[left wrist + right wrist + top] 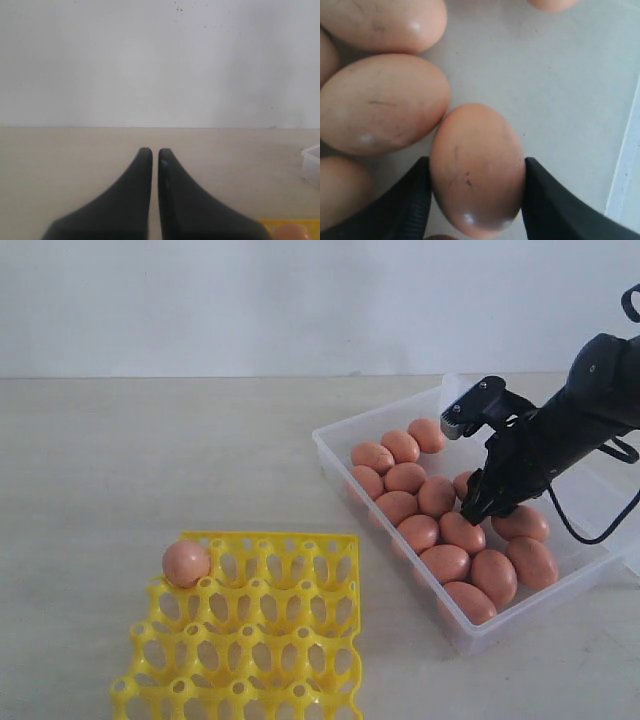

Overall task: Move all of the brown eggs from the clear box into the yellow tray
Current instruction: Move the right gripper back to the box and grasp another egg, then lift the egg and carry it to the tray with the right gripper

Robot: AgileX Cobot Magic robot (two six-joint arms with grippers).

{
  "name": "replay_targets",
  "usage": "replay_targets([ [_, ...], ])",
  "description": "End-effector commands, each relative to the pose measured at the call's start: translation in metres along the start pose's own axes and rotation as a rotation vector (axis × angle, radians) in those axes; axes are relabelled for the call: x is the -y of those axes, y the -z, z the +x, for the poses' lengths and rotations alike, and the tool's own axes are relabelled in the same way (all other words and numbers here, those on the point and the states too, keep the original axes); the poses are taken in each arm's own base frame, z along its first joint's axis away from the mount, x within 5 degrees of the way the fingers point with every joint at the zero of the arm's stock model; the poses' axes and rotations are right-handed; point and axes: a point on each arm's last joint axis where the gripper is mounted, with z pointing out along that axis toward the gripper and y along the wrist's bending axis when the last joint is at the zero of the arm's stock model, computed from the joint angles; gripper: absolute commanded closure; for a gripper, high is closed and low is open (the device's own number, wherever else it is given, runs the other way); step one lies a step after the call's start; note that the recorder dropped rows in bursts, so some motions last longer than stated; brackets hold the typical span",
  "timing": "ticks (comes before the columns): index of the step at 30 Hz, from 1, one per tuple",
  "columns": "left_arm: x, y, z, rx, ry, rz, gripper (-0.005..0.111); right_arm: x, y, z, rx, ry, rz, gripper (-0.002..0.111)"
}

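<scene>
Roughly fourteen brown eggs point(445, 563) lie crowded on the floor of the clear box point(335, 452). I have the right gripper point(480, 506) down among them, its fingers pressed against both sides of one egg point(476, 170) near the box wall. Across the table, another egg point(186, 563) sits in the far left corner cup of the yellow tray point(285, 645). My left gripper point(151, 153) is closed on nothing, above the bare tabletop point(60, 160).
</scene>
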Motion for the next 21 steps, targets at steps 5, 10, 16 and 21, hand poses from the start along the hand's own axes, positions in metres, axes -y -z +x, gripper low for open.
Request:
replay_targets([
  [5,0.0,0.0,-0.002,0.018,0.01,-0.002,0.103,0.007,0.018,-0.009,0.067,-0.126,0.053,0.108],
  [10,0.0,0.0,-0.002,0.018,0.01,-0.002,0.103,0.008,0.065,-0.028,0.221,-0.255,0.086,0.108],
  [16,0.0,0.0,-0.002,0.018,0.01,-0.002,0.103,-0.008,0.126,-0.045,0.5,-0.378,0.09,0.108],
  [21,0.0,0.0,-0.002,0.018,0.01,-0.002,0.103,-0.008,0.181,-0.051,0.797,-0.839,0.155,0.108],
])
